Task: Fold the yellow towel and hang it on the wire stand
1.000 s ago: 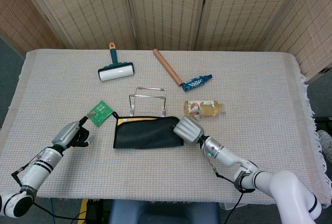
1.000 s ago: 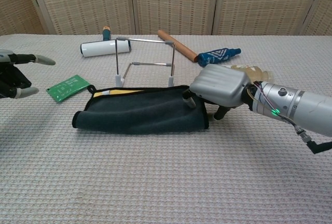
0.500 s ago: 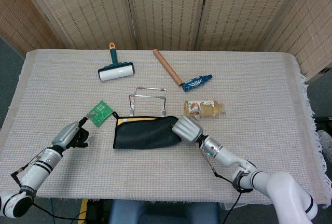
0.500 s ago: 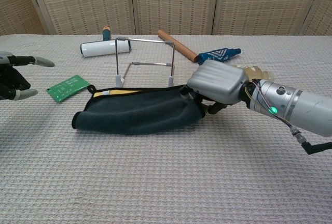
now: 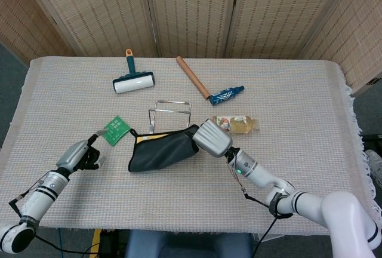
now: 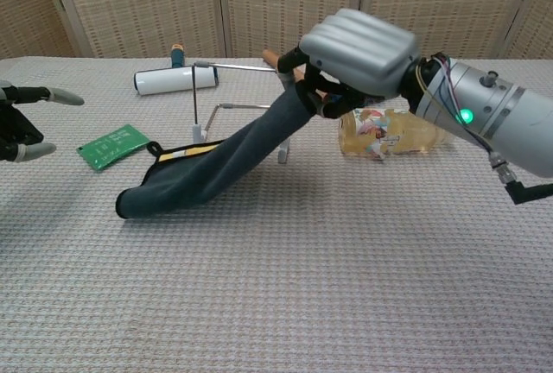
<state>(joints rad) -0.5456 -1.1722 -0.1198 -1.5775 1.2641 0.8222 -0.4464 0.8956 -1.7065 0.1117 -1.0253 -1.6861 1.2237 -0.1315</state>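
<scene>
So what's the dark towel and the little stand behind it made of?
The towel looks like soft fleecy cloth, dark with a yellow inner side: it sags limply from the right hand. The stand seems to be thin bare metal wire, shiny grey; its feet may be plastic, hard to tell.

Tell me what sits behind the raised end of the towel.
Behind the towel, lifted at one end by the right hand, stands the wire stand; its right leg is partly covered by the cloth. Beside it lies the bottle, partly hidden by the hand.
</scene>
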